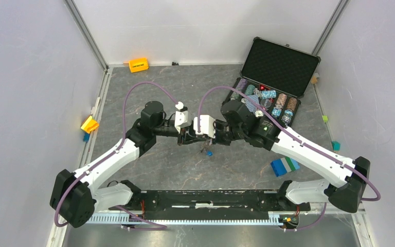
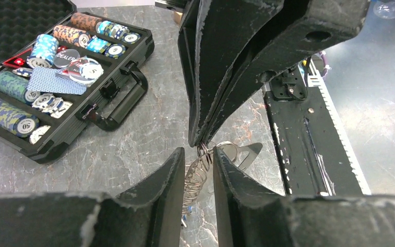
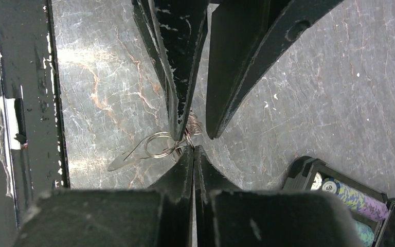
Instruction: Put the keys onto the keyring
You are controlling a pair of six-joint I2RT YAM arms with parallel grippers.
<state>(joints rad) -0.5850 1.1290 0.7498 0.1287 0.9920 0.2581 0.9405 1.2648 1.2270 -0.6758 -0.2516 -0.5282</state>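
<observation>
The keyring [image 2: 245, 153] is a flat grey metal tab on a bundle of wire rings [image 2: 201, 172], held above the table's middle. It also shows in the right wrist view [image 3: 158, 144]. My right gripper [image 3: 193, 148] is shut, pinching a small ring of the bundle; it also shows in the top view [image 1: 208, 140]. My left gripper [image 2: 199, 152] faces it tip to tip [image 1: 190, 140]. Its fingers [image 2: 171, 175] stand apart on either side of the ring coil. A blue key [image 1: 209, 153] hangs just below the meeting point. The black key cannot be made out.
An open black case of poker chips [image 1: 273, 67] stands at the back right, also seen in the left wrist view [image 2: 115, 100]. An orange block [image 1: 138, 65] lies far back, a yellow block [image 1: 89, 124] at the left wall, and a blue-green block [image 1: 284, 166] at right. The black base rail [image 1: 211, 198] runs along the near edge.
</observation>
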